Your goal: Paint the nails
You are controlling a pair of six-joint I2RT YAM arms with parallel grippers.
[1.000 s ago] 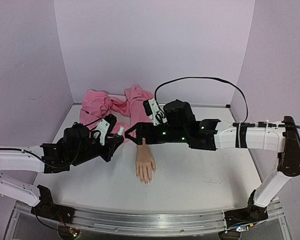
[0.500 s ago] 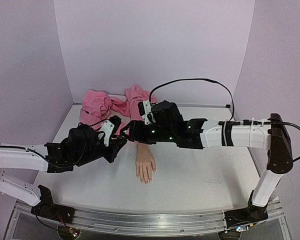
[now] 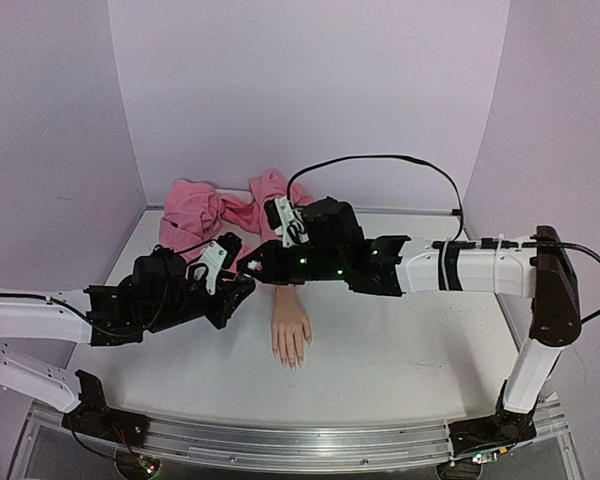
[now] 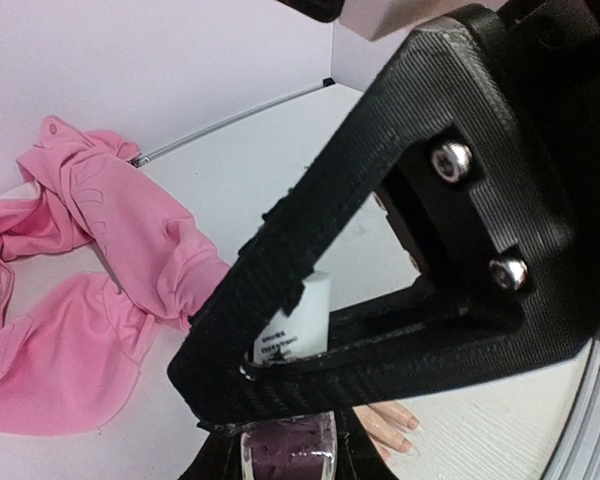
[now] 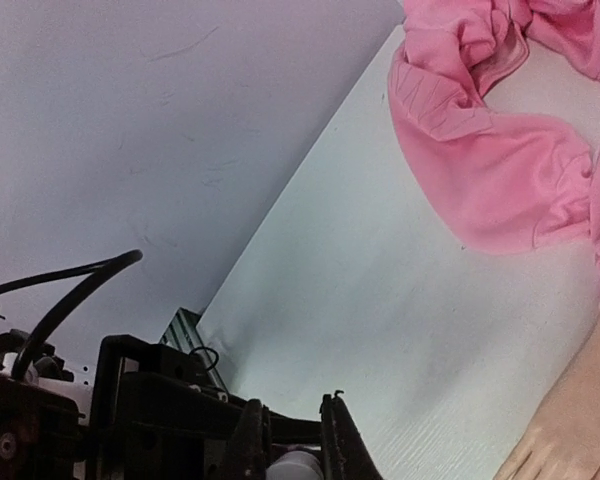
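The pale mannequin hand [image 3: 291, 333] lies palm down mid-table, its wrist toward the pink sleeve [image 3: 220, 212]. The nails [image 3: 292, 362] point toward the near edge and look skin-toned; two more nails [image 4: 412, 425] peek out under the gripper. My left gripper [image 3: 238, 285] [image 4: 286, 446] is shut on a small bottle of purple polish [image 4: 286, 456] with a white cap [image 4: 306, 318]. My right gripper [image 3: 252, 266] [image 5: 292, 440] has reached across and is shut on that white cap [image 5: 296, 467], just left of the mannequin's wrist. The bottle hardly shows in the top view.
The crumpled pink cloth [image 5: 495, 150] is bunched at the back left, against the rear wall. Purple walls close the table on three sides, and a metal rail [image 3: 300, 445] runs along the near edge. The right arm's black cable [image 3: 380, 160] arches above the table.
The right arm has swung left to meet the left gripper. Its jaws, open a second ago, have closed on the bottle's white cap. The left gripper has stayed shut on the bottle.
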